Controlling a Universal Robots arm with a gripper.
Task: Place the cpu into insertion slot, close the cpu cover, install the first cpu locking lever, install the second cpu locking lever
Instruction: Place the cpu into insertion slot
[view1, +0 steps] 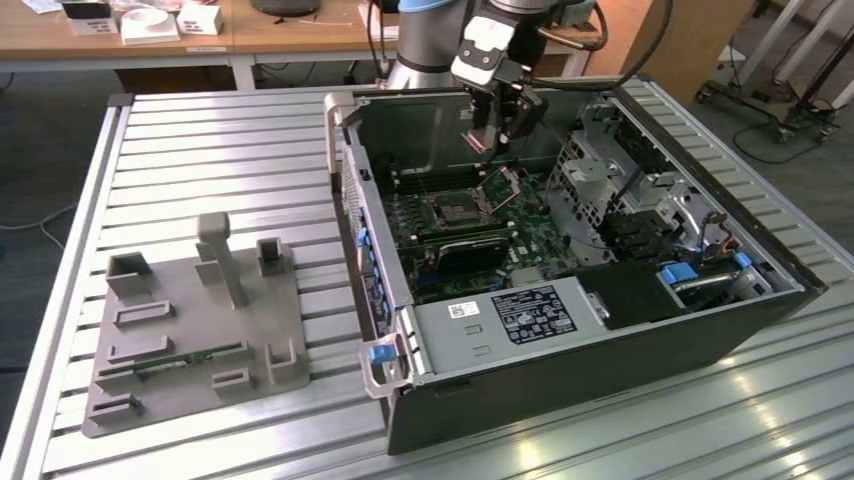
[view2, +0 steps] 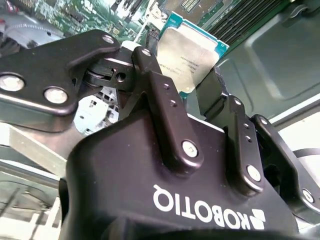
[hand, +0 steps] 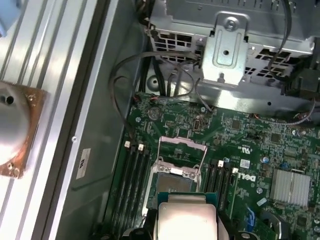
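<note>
My end effector (view1: 491, 135) grips the cpu (view2: 192, 55) by two opposite edges, over the open case (view1: 601, 340). In the exterior view the slot (view1: 451, 212) lies at 7 o'clock from it, with the cover (view1: 505, 184) raised at the slot's 2 o'clock. I'd square the cpu to the slot, lower it level, and never press.

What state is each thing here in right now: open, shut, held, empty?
gripper: shut on the cpu.
cpu: held in the air, not yet seated.
slot: empty.
cover: swung up, open.
case: side open.
</note>
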